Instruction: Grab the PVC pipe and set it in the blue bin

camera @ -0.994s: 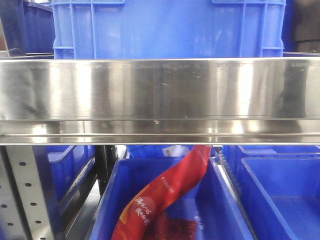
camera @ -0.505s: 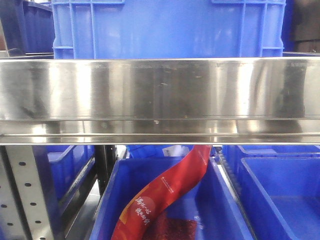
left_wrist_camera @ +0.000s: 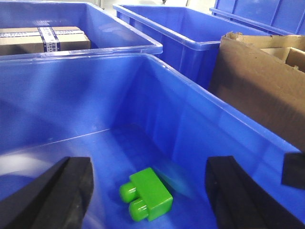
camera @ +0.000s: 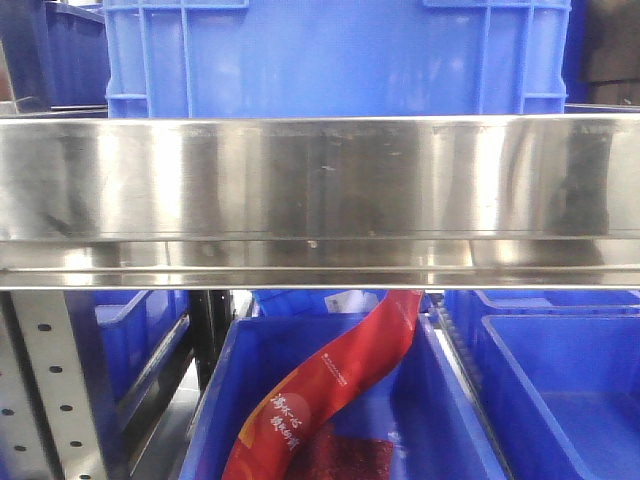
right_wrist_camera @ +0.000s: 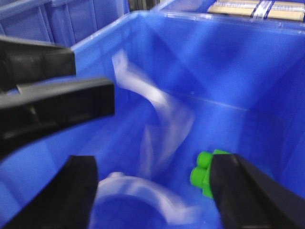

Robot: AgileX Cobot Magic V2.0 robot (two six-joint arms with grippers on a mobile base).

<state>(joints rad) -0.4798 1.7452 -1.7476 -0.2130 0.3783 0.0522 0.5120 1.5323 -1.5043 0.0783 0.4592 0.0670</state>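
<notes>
In the right wrist view a white, blurred curved shape, the PVC pipe (right_wrist_camera: pixel 138 188), lies low inside the blue bin (right_wrist_camera: pixel 228 71) between my right gripper's (right_wrist_camera: pixel 157 183) wide-open black fingers and touches neither. A pale streak rises above it. A green toy brick (right_wrist_camera: pixel 202 174) lies on the bin floor by the right finger. My left gripper (left_wrist_camera: pixel 148 183) hangs open and empty over the same bin (left_wrist_camera: pixel 190 109), above the green brick (left_wrist_camera: pixel 145 194). The left gripper's black body (right_wrist_camera: pixel 52 102) also shows at the upper left of the right wrist view. The front view shows neither gripper.
A brown cardboard box (left_wrist_camera: pixel 259 90) stands right of the bin. More blue bins (left_wrist_camera: pixel 190 28) lie beyond, one holding a taped carton (left_wrist_camera: pixel 43 39). The front view shows a steel shelf rail (camera: pixel 320 200), a blue crate (camera: pixel 330 55) above and a red packet (camera: pixel 330 390) in a lower bin.
</notes>
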